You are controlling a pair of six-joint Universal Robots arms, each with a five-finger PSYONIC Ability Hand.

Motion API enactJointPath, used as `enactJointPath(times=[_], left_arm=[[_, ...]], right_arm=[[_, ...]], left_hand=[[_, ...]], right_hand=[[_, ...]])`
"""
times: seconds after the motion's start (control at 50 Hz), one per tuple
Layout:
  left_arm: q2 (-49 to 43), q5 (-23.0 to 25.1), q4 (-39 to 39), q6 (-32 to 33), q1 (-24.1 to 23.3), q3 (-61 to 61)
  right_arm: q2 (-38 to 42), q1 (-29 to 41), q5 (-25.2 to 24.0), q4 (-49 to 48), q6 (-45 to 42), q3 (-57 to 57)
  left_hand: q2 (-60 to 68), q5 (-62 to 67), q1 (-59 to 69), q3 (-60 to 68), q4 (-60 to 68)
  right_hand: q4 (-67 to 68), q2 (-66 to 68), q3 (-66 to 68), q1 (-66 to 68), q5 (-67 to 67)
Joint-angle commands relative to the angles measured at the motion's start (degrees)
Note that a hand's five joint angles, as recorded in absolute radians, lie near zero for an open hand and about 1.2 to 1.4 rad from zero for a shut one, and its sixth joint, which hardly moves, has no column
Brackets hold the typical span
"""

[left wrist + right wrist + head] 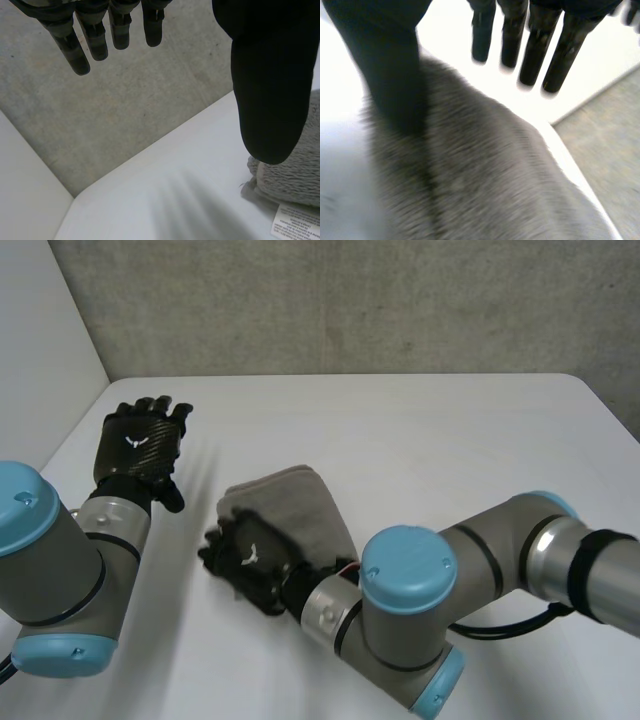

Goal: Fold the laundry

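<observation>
Evidently the folding is near its end: the grey towel (295,505) lies as a compact, layered bundle in the middle of the white worktop (430,430), its white label (296,224) showing at one corner in the left wrist view.

The right hand (250,558) sits at the bundle's near end. In its own wrist view its fingers (535,55) are straight and spread, reaching past the cloth's far edge over bare worktop, and the thumb lies over the pile. It grips nothing; whether the palm presses the towel flat or hovers just above it I cannot tell.

The left hand (140,445) is raised well apart from the towel, towards the worktop's far left corner. Its fingers (80,55) hang relaxed and empty.

I judge the step in hand to be the last smoothing or release of the folded towel. The next move calls for lifting the right hand straight up so the pile does not drag or spring open, or, if another fold is wanted, bringing the left hand across to the label corner first.
</observation>
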Motion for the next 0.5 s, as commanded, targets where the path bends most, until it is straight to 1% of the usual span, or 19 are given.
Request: enactJointPath(times=[0.02,0.04,0.08,0.1,0.12,0.14,0.18,0.2,0.22,0.24,0.26,0.3,0.36,0.4,0.42,0.46,0.48,0.5], left_arm=[[0.0,2.8,0.0,-4.6,-1.4,0.6],[0.0,2.8,0.0,-4.6,-1.4,0.6],[0.1,4.2,-0.3,-7.7,-2.9,1.4],[0.1,4.2,-0.3,-7.7,-2.9,1.4],[0.1,4.9,-0.9,-9.4,-3.6,1.6],[0.1,4.9,-0.9,-9.4,-3.6,1.6],[0.1,6.0,-3.4,-12.9,-4.8,3.0],[0.1,6.0,-3.4,-12.9,-4.8,3.0],[-0.4,6.2,-5.4,-14.8,-5.2,3.8],[-1.0,6.2,-7.4,-16.9,-5.4,4.7],[-1.1,6.2,-7.4,-16.9,-5.4,4.7],[-5.3,6.1,-10.1,-19.8,-6.0,6.6],[-7.8,5.9,-11.1,-20.6,-6.5,7.7],[-11.8,5.6,-12.1,-20.6,-6.7,9.3],[-11.8,5.6,-12.1,-20.6,-6.7,9.3],[-14.1,5.6,-12.7,-20.4,-6.7,9.7],[-14.2,5.6,-12.7,-20.4,-6.7,9.7],[-14.7,5.6,-12.9,-20.4,-6.6,9.8]], right_arm=[[-10.5,-2.0,14.6,0.8,13.2,1.4],[-10.5,-2.0,14.6,0.8,13.2,1.4],[-14.9,-4.8,15.2,4.0,23.5,2.2],[-14.9,-4.8,15.2,4.0,23.6,2.2],[-16.0,-7.2,15.1,6.6,28.6,2.3],[-16.0,-7.3,15.1,6.6,28.7,2.3],[-16.3,-11.2,14.4,12.6,36.3,1.0],[-16.3,-11.2,14.4,12.6,36.3,1.0],[-15.3,-12.2,13.6,15.2,38.4,-0.5],[-13.2,-13.1,12.5,17.8,39.0,-2.7],[-13.1,-13.1,12.5,17.8,39.0,-2.7],[-7.8,-13.6,10.1,21.6,39.0,-7.5],[-5.4,-14.1,9.1,23.1,39.0,-9.6],[-0.9,-14.4,7.6,24.2,38.5,-12.9],[-0.9,-14.4,7.6,24.2,38.5,-12.9],[3.2,-14.4,7.3,24.3,35.7,-15.2],[3.2,-14.4,7.3,24.3,35.7,-15.3],[4.8,-14.3,7.2,24.3,33.4,-16.1]], left_hand=[[1.5,-0.4,1.0,1.3,1.3],[1.5,-0.4,1.0,1.3,1.3],[1.8,-0.1,1.3,1.6,1.6],[1.8,-0.1,1.3,1.7,1.6],[2.0,0.1,1.5,1.8,1.8],[2.0,0.1,1.5,1.8,1.8],[2.1,0.2,1.6,2.0,2.0],[2.1,0.2,1.6,2.0,2.0],[2.3,0.4,1.8,2.2,2.1],[3.0,1.1,2.5,2.8,2.8],[3.0,1.1,2.5,2.8,2.8],[3.1,1.2,2.6,3.0,3.0],[3.1,1.2,2.6,3.0,3.0],[3.1,1.2,2.6,3.0,3.0],[3.1,1.2,2.6,3.0,3.0],[2.8,0.9,2.3,2.7,2.6],[2.8,0.9,2.3,2.7,2.6],[2.8,0.9,2.3,2.7,2.6]], right_hand=[[-23.3,-22.0,-23.5,-15.5,-24.5],[-23.3,-22.0,-23.5,-15.5,-24.5],[-23.3,-22.0,-23.5,-15.5,-24.5],[-23.3,-22.0,-23.5,-15.5,-24.5],[-23.3,-22.0,-23.5,-15.5,-24.5],[-23.3,-22.0,-23.5,-15.5,-24.5],[-23.3,-22.0,-23.5,-15.5,-24.5],[-23.3,-22.0,-23.5,-15.5,-24.5],[-23.3,-22.0,-23.5,-15.5,-24.5],[-23.3,-22.0,-23.5,-15.5,-24.5],[-23.3,-22.0,-23.5,-15.5,-24.5],[-23.3,-22.0,-23.5,-15.5,-24.5],[-23.3,-22.0,-23.5,-15.5,-24.5],[-23.3,-22.0,-23.5,-15.5,-24.5],[-23.3,-22.0,-23.5,-15.5,-24.5],[-23.3,-22.0,-23.5,-15.5,-24.5],[-23.3,-22.0,-23.5,-15.5,-24.5],[-23.3,-22.0,-23.5,-15.5,-24.5]])
